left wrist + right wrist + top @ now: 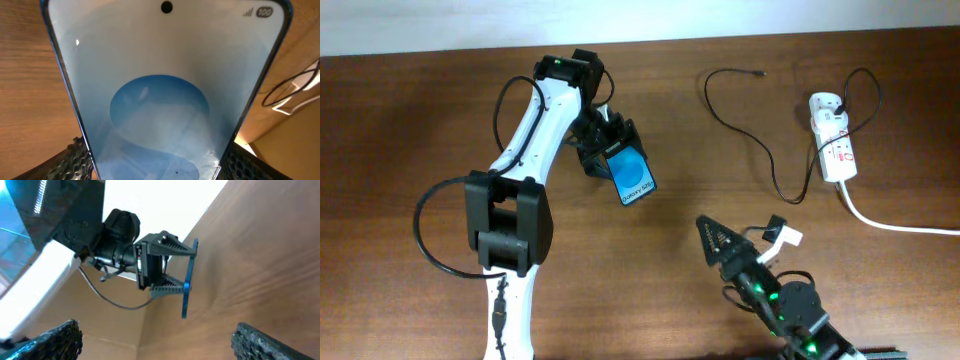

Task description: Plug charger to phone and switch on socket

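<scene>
— Two questions first: reach with what, and for what?
— With the right gripper (pixel 713 236), spread wide and carrying nothing (both mesh fingertips well apart in its wrist view). Reach for the charger (pixel 773 172), close behind its tiny plug (pixel 758 73), not mid-cable.
— And the phone (pixel 633 176)?
— Pinched by its long edges in the left gripper (pixel 612 152), screen up, tilted, seemingly lifted off the table (pixel 410 100). Hold it steady and offer the port end to the right side; the port faces away from the left gripper.
— Near the plug?
— No, well apart. Look toward the far edge of the table, beyond the phone and off to its right; from there, follow the cable looping back to the socket (pixel 833 135), further right again.
— Any trap?
— Probably a drooping plug, so pinch just behind it. Line up square with the port before pushing. Leave the socket switch for last.
</scene>
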`<move>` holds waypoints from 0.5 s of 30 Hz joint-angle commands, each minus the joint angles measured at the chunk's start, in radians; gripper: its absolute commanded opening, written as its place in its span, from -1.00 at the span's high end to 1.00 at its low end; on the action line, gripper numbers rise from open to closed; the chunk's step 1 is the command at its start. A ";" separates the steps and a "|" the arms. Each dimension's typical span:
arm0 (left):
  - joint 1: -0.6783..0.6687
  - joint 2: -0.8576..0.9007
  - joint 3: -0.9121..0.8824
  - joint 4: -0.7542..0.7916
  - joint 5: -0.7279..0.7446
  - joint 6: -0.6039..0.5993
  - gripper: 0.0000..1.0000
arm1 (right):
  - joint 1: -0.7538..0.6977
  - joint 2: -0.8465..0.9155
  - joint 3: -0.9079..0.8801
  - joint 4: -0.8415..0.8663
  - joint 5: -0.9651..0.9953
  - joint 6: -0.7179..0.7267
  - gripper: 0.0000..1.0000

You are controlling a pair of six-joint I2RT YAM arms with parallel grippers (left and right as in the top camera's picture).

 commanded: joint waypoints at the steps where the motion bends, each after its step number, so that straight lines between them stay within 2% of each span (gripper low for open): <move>1: 0.005 -0.001 0.023 0.004 0.024 0.016 -0.21 | 0.015 0.296 0.086 0.087 0.060 -0.158 -0.99; 2: 0.005 -0.001 0.023 0.004 0.025 0.016 -0.21 | 0.015 0.364 0.120 0.105 0.033 -0.166 -0.96; 4: 0.005 -0.001 0.023 0.012 0.025 0.015 -0.21 | 0.015 0.578 0.269 0.158 -0.096 -0.291 -0.76; 7: 0.005 -0.001 0.023 0.022 0.025 0.015 -0.22 | 0.015 0.761 0.424 0.157 -0.131 -0.295 -0.75; 10: 0.005 -0.001 0.023 0.028 0.026 0.015 -0.22 | 0.016 0.831 0.482 0.157 -0.134 -0.286 -0.64; 15: 0.005 -0.001 0.023 0.039 0.029 0.015 -0.22 | 0.016 0.902 0.490 0.161 -0.125 -0.254 -0.63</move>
